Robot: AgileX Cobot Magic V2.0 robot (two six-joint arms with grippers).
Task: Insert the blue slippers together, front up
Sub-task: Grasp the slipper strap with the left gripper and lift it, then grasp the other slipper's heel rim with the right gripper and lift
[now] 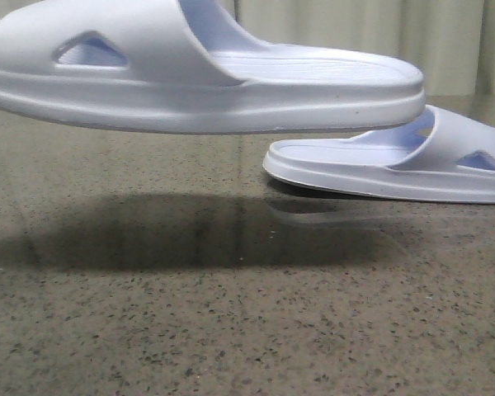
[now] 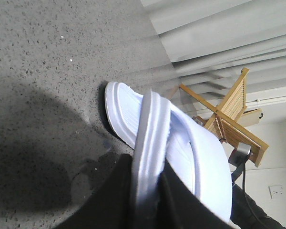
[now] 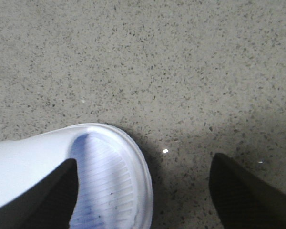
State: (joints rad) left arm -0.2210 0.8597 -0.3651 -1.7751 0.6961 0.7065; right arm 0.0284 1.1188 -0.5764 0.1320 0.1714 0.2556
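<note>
the relation that matters is between the two pale blue-white moulded foam slide sandals: the raised slipper (image 1: 206, 78) hangs clear of the speckled grey-brown stone tabletop (image 1: 231, 330), its long axis running side to side in the front view and its strap end toward the robot's left, while the resting slipper (image 1: 396, 161) lies low on the table to the right and a little behind, strap end toward the right, so the two open ends face each other and overlap slightly near the middle. they look close there, but whether they touch cannot be told. the left gripper (image 2: 148, 191) is clenched on the raised slipper (image 2: 171, 143), its dark fingers (image 2: 114, 195) pinching the thick sole edge, so the left arm carries the moving piece. the right gripper (image 3: 143, 195) stands spread wide over the resting slipper (image 3: 86, 176), one dark finger (image 3: 47, 195) over the slipper and the other (image 3: 248, 191) well apart above bare table; it grips nothing. both slippers show a wide strap with a triangular side cut-out, a ribbed footbed and a thick, smooth sole. the nesting looks not yet done; the next move likely needs the raised slipper lowered and lined up along the resting one.
</note>
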